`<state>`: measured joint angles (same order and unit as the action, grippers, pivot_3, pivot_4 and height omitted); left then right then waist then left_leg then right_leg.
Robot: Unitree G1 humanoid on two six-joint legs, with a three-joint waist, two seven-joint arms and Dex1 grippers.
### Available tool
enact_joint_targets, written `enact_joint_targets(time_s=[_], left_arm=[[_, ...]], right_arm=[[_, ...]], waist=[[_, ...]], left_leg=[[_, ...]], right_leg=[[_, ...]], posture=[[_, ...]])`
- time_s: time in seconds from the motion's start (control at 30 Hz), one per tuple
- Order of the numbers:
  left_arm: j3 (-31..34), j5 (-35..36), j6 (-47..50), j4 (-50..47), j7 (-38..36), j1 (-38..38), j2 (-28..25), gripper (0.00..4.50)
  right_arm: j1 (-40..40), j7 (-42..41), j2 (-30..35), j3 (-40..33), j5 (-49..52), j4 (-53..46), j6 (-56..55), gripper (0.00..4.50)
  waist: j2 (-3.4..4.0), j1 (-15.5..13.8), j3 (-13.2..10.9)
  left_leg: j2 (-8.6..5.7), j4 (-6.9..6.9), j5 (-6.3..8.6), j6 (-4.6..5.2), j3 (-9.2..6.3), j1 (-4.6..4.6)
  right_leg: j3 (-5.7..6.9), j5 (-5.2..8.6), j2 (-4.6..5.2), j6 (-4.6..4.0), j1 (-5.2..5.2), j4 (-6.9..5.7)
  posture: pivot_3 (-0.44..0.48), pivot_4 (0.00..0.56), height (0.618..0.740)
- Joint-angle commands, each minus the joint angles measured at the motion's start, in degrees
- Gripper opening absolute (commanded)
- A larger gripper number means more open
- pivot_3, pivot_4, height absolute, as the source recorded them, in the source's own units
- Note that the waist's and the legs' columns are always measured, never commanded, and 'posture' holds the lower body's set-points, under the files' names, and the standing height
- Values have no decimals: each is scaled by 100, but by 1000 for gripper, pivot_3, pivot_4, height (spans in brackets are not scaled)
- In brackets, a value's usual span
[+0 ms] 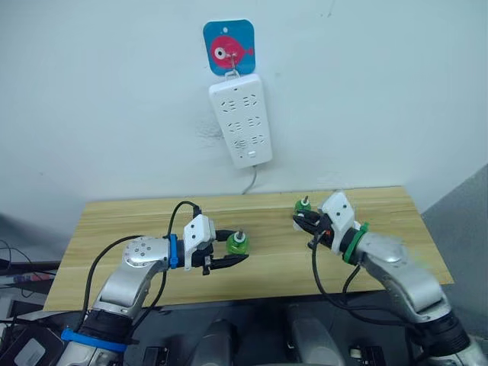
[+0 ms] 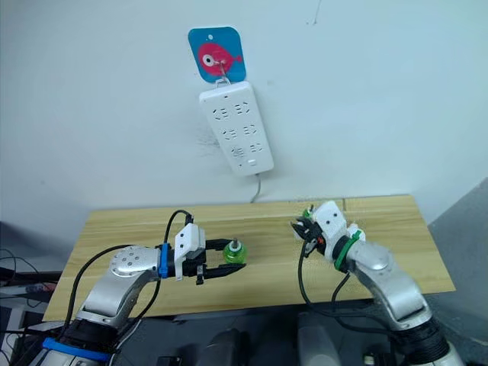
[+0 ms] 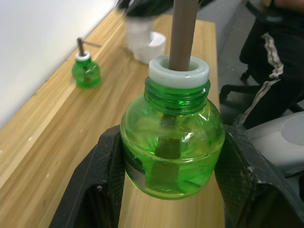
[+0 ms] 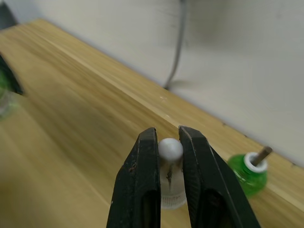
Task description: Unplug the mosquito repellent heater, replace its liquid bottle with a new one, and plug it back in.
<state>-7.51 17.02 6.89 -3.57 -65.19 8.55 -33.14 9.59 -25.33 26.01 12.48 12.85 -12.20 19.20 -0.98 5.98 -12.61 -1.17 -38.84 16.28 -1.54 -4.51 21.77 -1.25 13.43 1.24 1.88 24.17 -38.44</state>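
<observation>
2 green glass bottles (image 1: 237,242) (image 1: 302,205) are out; left fingers (image 3: 95,185) pinch 1, right fingers (image 4: 142,190) pinch the small white rounded plastic bottle cap. Step: bottle swap. Next: let go of the cap, then take the bottle from the left fingers with the right.

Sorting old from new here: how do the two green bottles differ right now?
The near bottle is clamped between the left gripper jaws; the far bottle stands free on the table by the wall. The near one is off the table; the far one rests on it. Both are green, white-collared, with a wick.
</observation>
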Motion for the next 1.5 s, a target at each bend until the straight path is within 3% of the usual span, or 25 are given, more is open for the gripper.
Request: enact_joint_targets(time_s=[0.03, 0.23, 0.47, 0.5, 0.57, 0.73, 0.83, 0.97, 1.1, 1.27, 1.5], left_arm=[[164, 192, 162, -470, 66, -104, -134, 2272], [201, 292, 466, -826, 127, -169, -246, 2272], [214, 335, 613, -992, 125, -204, -334, 2272], [216, 345, 628, -1012, 132, -209, -343, 2272], [218, 361, 663, -1044, 144, -216, -347, 2272], [174, 343, 619, -948, 134, -155, -304, 2272], [134, 326, 568, -814, 148, -25, -224, 2272], [68, 326, 444, -576, 33, 250, -117, 2272], [-30, 402, 416, -481, -178, 570, -17, 2272], [-226, 552, 554, -473, -421, 1022, 189, 2272], [-347, 613, 541, -314, -479, 1401, 533, 2272]], right_arm=[[92, 300, -380, -187, -377, 1014, -886, 285], [629, 798, -948, -467, -837, 2949, -1869, 285], [905, 868, -1206, -734, -904, 3934, -2393, 285], [909, 858, -1224, -758, -916, 3982, -2420, 1034], [874, 824, -1278, -830, -877, 3951, -2456, 1684], [498, 596, -1265, -966, -603, 2767, -2134, 3517], [45, 174, -931, -998, -303, 1343, -1508, 3563], [-441, -858, 224, -965, 334, -696, -199, 3563], [-231, -1836, 1408, -970, 1454, -2102, 1137, 3563], [859, -2030, 1564, -796, 2557, -2680, 2291, 3563], [1603, -1935, 1146, -313, 2579, -2424, 2689, 3563]], waist=[[-1, -2, -18], [6, -23, -131], [7, -56, -141], [7, -62, -141], [8, -64, -141], [12, -87, -144], [16, -99, -147], [21, -116, -149], [19, -93, -149], [15, -82, -149], [13, -91, -147]], left_leg=[[2, 2, 0, 0, -2, 0], [0, 2, 0, 0, 3, -1], [0, 5, 0, 0, 0, 1], [1, 5, 0, 0, 0, 0], [1, 5, 0, 0, 1, 0], [1, 5, 0, 0, 0, 1], [1, 5, 0, 0, -2, 3], [-4, 3, 0, 0, -2, 5], [6, 4, 0, 0, -3, 11], [24, 5, 0, 0, -5, 13], [8, 3, 0, 0, -7, 26]], right_leg=[[2, 1, -2, -1, 0, 0], [-5, 0, -2, -5, 2, -8], [-5, 0, 3, -5, 5, -8], [-5, 0, 3, -5, 4, -8], [-6, 0, 3, -5, 4, -8], [-7, 0, 3, -5, 5, -8], [-7, 1, 6, -4, 5, -5], [-3, 7, 5, 6, -1, 8], [4, 17, 0, 25, -8, 40], [14, 16, -12, 24, -9, 44], [23, -1, -9, -2, -7, 46]], posture=[[-130, 253, 740], [-111, 265, 740], [-96, 262, 740], [-96, 262, 740], [-103, 259, 740], [-118, 257, 740], [-131, 250, 740], [-149, 239, 740], [-166, 235, 740], [-183, 213, 740], [-193, 198, 740]])
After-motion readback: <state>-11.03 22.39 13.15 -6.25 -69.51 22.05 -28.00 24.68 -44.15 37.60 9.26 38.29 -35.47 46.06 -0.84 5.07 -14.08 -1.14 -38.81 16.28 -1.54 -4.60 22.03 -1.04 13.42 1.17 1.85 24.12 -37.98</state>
